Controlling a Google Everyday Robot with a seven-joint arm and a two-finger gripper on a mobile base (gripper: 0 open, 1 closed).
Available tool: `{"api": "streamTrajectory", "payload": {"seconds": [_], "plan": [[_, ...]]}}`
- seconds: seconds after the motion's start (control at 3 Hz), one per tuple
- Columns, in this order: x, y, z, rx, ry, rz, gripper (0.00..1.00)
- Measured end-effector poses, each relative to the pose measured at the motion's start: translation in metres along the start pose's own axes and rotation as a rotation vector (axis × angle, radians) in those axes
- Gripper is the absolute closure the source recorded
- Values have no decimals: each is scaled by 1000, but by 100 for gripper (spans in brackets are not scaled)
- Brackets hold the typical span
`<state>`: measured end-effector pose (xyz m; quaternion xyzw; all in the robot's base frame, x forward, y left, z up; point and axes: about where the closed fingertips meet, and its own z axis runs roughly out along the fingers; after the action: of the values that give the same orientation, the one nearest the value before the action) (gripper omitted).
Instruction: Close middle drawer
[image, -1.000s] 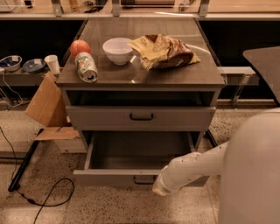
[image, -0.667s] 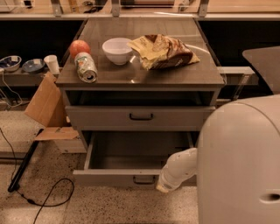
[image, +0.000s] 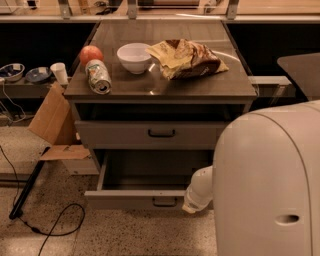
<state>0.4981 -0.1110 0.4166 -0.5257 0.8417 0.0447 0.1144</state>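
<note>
The middle drawer stands pulled well out beneath the shut top drawer. To close it well, the push should go straight in on the flat front, nearer the small dark handle than the right end, so the tray runs square and does not bind. The tool sits at the front, just right of its handle, seemingly against it, though I cannot tell whether it is wide or narrow, and the robot's white body hides the drawer's right corner.
</note>
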Motion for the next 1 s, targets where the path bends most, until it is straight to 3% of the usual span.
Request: {"api": "streamTrajectory", "payload": {"seconds": [0.67,1.0], "plan": [[-22,-11,-8,20,-4,-20,6],[-33,-11,-1,9,0,-33,0]]}}
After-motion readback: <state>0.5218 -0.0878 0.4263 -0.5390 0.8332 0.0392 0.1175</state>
